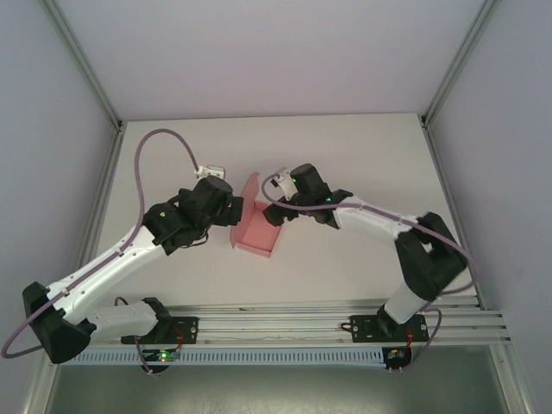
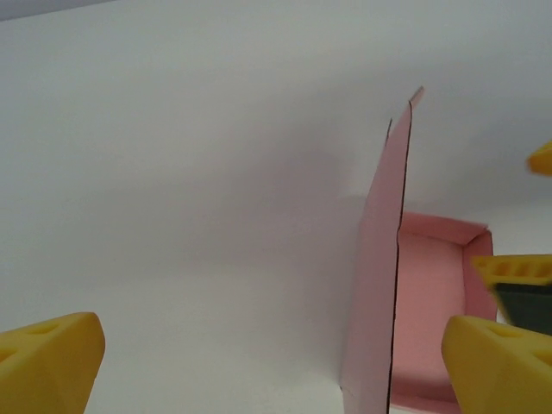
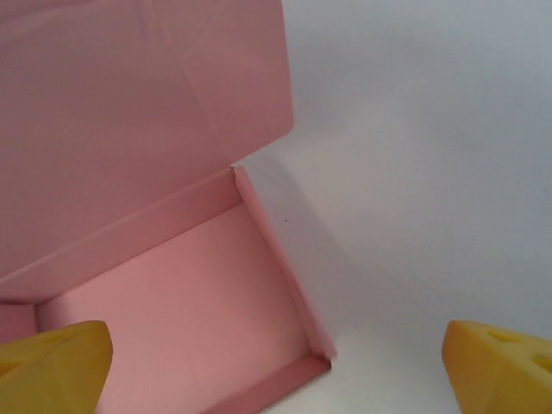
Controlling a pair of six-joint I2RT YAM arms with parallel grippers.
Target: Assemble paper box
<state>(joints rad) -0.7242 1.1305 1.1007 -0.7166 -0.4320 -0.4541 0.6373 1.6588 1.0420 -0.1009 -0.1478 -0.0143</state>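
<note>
Top external: pink paper box [image 1: 258, 235], lid flap [image 1: 247, 197] upright, sits between left tool [image 1: 231, 212] and right tool [image 1: 283, 214], both spread wide.

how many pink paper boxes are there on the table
1. The pink paper box sits between the left gripper and the right gripper, its tray open and its lid flap standing up. None seem hidden.

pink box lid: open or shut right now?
Open. The paper box has its lid standing upright along one edge of the tray, whose inside is exposed and empty.
</note>
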